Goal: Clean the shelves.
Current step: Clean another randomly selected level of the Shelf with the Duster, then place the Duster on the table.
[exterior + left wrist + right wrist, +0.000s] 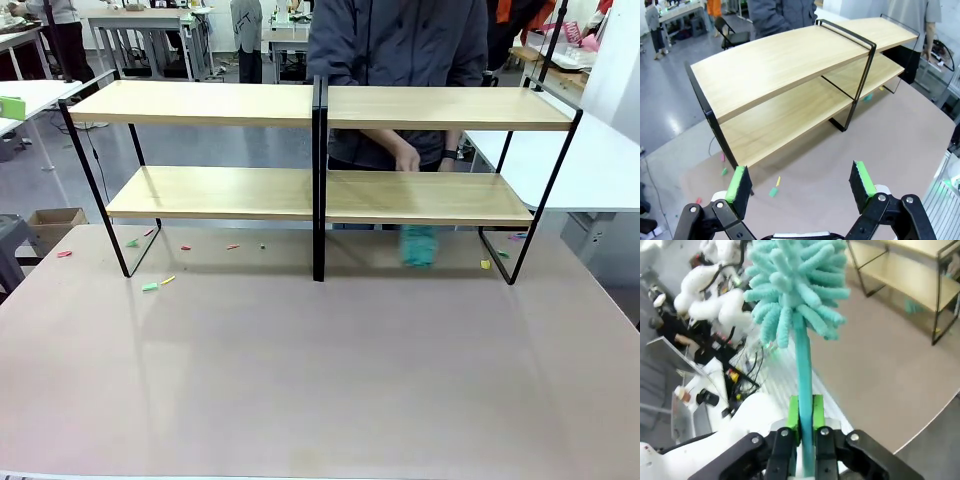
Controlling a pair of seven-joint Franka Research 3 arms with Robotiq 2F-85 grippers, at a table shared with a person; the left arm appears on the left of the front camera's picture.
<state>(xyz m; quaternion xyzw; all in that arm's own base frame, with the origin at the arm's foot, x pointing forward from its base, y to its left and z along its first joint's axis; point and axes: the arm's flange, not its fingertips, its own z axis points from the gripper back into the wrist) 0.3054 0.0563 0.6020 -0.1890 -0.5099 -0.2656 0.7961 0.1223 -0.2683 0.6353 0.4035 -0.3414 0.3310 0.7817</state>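
Right wrist view shows the right end effector (806, 409) clamped on a teal duster (795, 285), well apart from the shelves (200, 103) standing across the surface (320, 380). The left end effector (800, 176) gapes empty. Boards look bare, yet wiping seems not begun; coloured scraps (150, 287) lie beneath.

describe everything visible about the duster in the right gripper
The duster is all teal: a fluffy head of chenille-like strands on a slim, straight, plastic-looking stick. The right gripper is shut on the stick, green pads pressed to both sides, and the duster points straight out from it, head farthest away. Nothing else touches it; its head is in the air, apart from the shelves.
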